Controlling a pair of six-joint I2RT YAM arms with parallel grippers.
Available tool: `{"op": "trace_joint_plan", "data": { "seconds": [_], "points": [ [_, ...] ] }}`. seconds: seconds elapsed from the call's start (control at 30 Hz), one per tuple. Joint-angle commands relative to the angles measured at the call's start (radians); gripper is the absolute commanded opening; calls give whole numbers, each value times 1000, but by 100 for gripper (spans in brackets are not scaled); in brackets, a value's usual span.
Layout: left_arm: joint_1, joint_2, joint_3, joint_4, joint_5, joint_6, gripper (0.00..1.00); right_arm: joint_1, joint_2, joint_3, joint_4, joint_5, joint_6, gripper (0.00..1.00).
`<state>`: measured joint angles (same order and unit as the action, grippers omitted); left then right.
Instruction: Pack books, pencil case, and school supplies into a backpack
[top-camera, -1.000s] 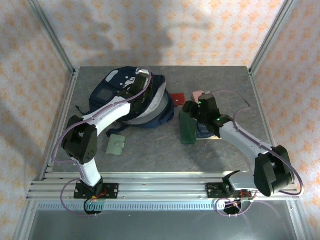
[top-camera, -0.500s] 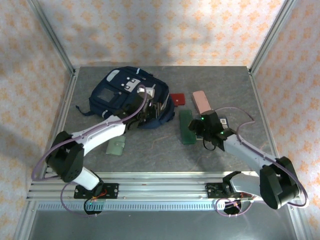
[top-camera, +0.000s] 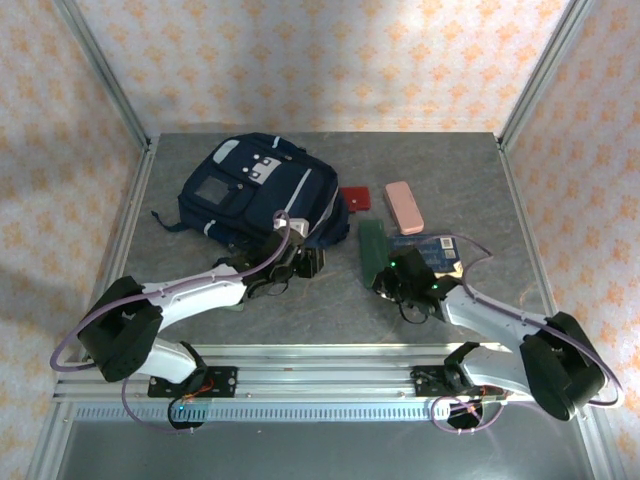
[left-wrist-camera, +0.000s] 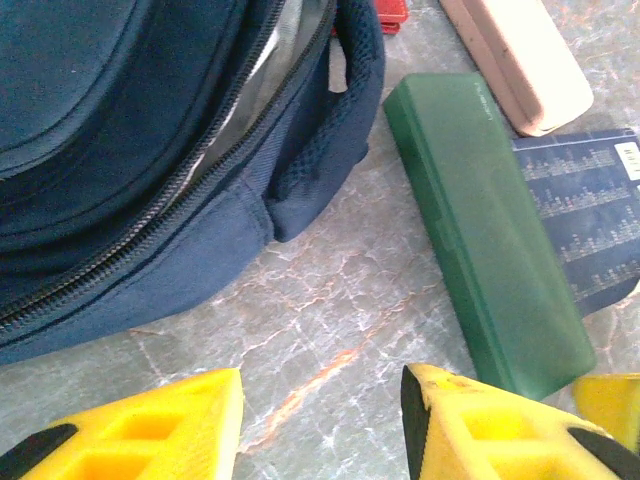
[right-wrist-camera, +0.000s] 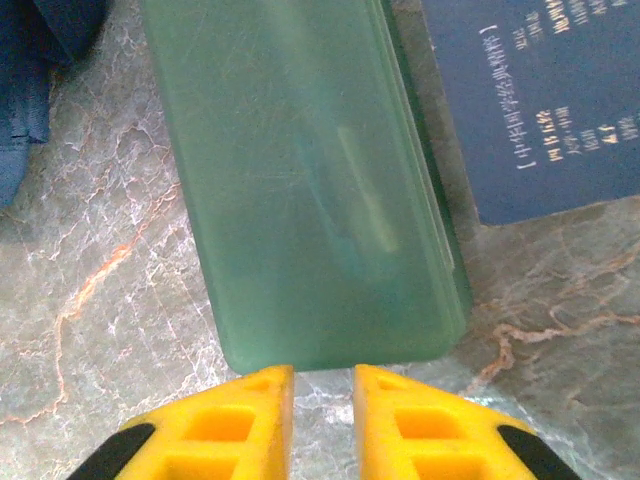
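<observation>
two tools, both empty | left tool half open, near backpack | right tool nearly closed, at near end of green case, which lies flat on table beside book | advice: open wider, straddle case's long edges, then close

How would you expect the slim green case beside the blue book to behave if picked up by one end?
The green case looks like rigid plastic with straight edges, so it should probably stay stiff. Its glossy, faintly scratched lid may be slippery in a grip. Lying flat and thin on the table, it seems unlikely to roll.
</observation>
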<state>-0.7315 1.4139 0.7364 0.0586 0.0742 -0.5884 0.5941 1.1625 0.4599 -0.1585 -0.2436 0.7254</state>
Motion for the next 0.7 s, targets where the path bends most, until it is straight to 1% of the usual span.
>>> {"op": "trace_joint_plan", "data": {
  "seconds": [0.0,0.23,0.3,0.4,0.47,0.53,0.67],
  "points": [
    [-17,0,14,40,9,-34,46,4,60,21,73,30,3,22],
    [-37,7,8,47,3,-53,46,-4,208,119,160,122,-34,23],
    [-42,8,1,56,1,-59,46,-21,252,147,188,145,-43,24],
    [-47,11,1,51,-2,-59,46,-70,325,197,208,145,-60,25],
    [-49,9,-2,49,-7,-59,46,-86,350,231,197,146,-80,29],
    [-50,2,-10,52,-10,-62,47,-88,340,250,174,149,-93,34],
    [-52,-9,-33,74,-10,-72,47,-92,257,224,122,195,-84,44]
  ]
}}
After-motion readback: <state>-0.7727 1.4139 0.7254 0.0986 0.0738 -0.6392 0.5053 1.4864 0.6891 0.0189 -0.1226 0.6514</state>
